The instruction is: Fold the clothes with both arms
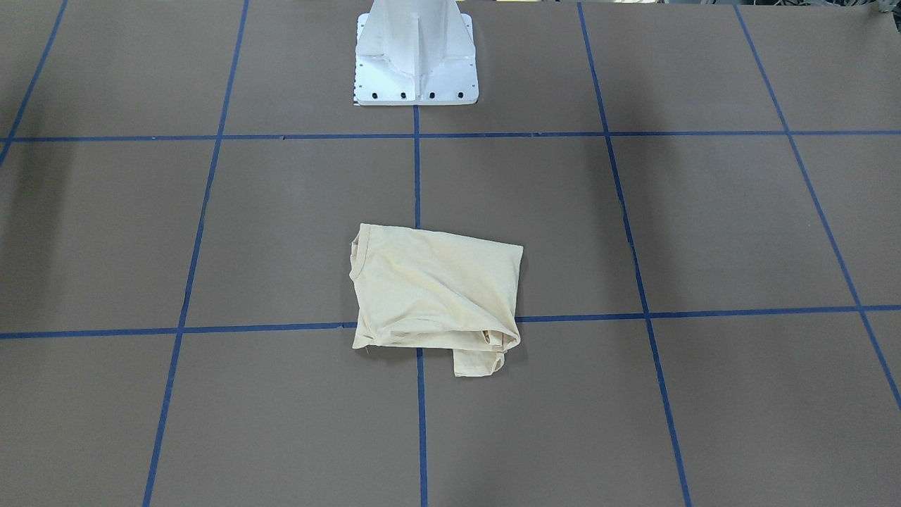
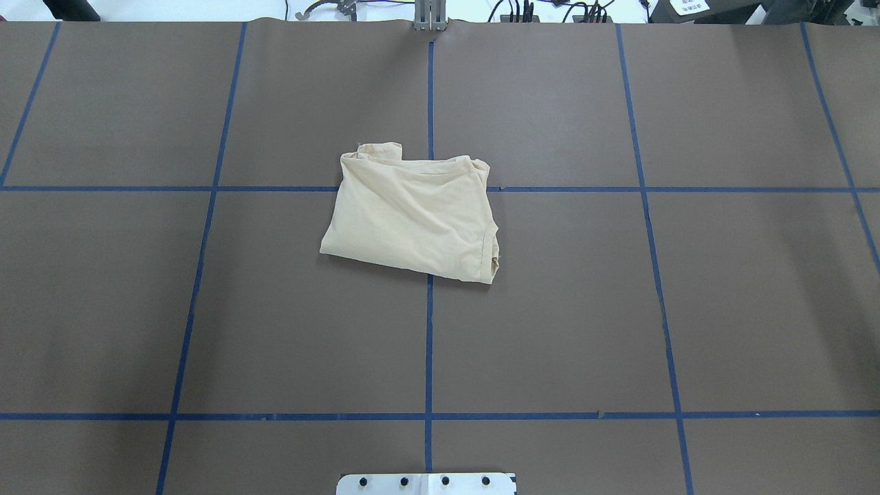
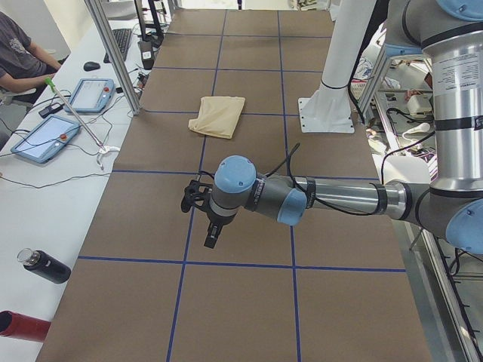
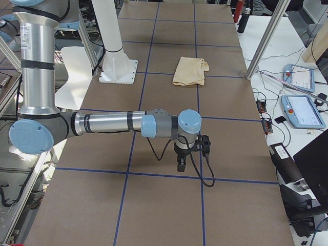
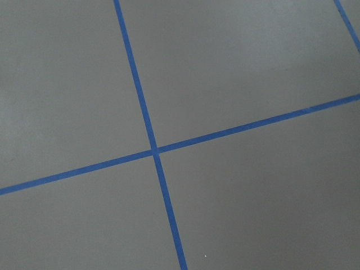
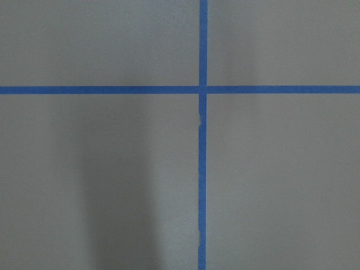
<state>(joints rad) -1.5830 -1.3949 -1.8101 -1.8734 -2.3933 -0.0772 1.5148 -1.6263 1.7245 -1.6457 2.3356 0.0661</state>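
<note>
The pale yellow T-shirt (image 1: 433, 292) lies folded into a rough rectangle at the middle of the brown table, print hidden, one cuff sticking out at the operators' side. It also shows in the overhead view (image 2: 412, 220) and both side views (image 3: 217, 115) (image 4: 188, 70). My left gripper (image 3: 212, 235) hangs over the table far from the shirt, toward the table's left end. My right gripper (image 4: 181, 163) hangs far from it, toward the right end. I cannot tell whether either is open or shut. Both wrist views show only table and blue tape.
The white pedestal base (image 1: 415, 67) stands behind the shirt. Blue tape lines (image 2: 429, 344) grid the table. An operator (image 3: 19, 53) sits at a side bench with tablets (image 3: 44, 139) and bottles (image 3: 44, 265). Metal frame posts (image 4: 266, 38) stand at the table's far edge.
</note>
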